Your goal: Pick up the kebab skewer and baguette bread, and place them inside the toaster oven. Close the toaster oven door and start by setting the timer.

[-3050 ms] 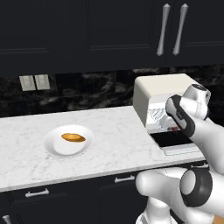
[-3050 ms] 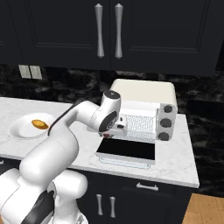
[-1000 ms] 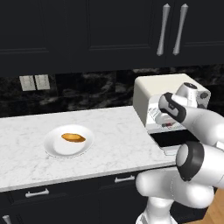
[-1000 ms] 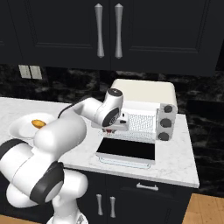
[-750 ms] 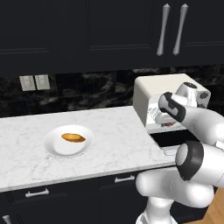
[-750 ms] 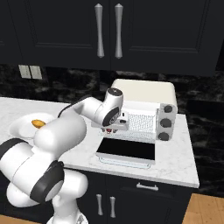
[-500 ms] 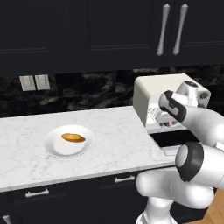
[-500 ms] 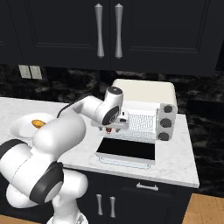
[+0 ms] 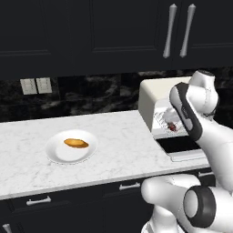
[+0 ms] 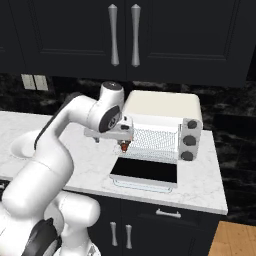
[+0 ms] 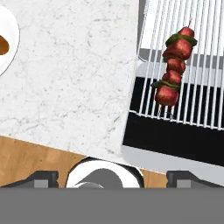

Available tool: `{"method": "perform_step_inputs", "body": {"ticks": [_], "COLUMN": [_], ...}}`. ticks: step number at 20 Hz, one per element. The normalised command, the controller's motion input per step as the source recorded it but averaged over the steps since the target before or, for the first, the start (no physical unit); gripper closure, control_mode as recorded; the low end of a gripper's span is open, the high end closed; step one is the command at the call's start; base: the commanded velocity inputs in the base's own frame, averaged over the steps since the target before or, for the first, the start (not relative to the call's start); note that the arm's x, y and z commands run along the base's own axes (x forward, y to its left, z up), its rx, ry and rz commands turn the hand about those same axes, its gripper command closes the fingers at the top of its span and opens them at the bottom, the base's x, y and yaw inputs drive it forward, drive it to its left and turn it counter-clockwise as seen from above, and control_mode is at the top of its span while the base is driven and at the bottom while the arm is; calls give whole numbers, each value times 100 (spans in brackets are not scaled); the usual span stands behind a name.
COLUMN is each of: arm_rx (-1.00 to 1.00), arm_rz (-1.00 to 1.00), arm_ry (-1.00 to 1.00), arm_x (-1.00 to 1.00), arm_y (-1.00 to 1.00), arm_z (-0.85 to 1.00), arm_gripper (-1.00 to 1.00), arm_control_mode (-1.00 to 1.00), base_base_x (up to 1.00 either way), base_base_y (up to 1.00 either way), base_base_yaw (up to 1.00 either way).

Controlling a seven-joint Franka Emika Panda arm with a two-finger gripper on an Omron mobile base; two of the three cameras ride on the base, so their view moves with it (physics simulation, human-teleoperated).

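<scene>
Tool (image 11: 111,175) jaws apart, empty | kebab skewer (image 11: 173,66) on wire rack (image 11: 205,61) near front edge | toaster oven door (image 10: 145,172) down

white plate (image 9: 57,154) on marble counter (image 9: 118,136) | wall outlets (image 9: 36,85) | black cabinets (image 9: 91,32)

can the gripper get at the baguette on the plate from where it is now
Probably yes. The baguette bread lies uncovered on the white plate, with bare marble counter between it and the toaster oven. The gripper stands open at the oven mouth, the kebab skewer released on the rack.
</scene>
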Motion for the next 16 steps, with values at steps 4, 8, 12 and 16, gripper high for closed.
{"method": "perform_step_inputs", "body": {"ticks": [4, 8, 12, 16], "arm_rx": [-13, -14, -12, -7], "arm_rz": [1, 12, 21, 23], "arm_ry": [0, 0, 0, 3], "arm_x": [-100, -97, -39, 9], "arm_y": [100, 100, 100, 100], "arm_z": [60, 50, 15, 0], "arm_gripper": [-100, -100, -100, -100], "arm_control_mode": [-100, -100, -100, -100], "base_base_x": [0, 0, 0, 0], "base_base_y": [0, 0, 0, 0], "base_base_yaw": [0, 0, 0, 0]}}
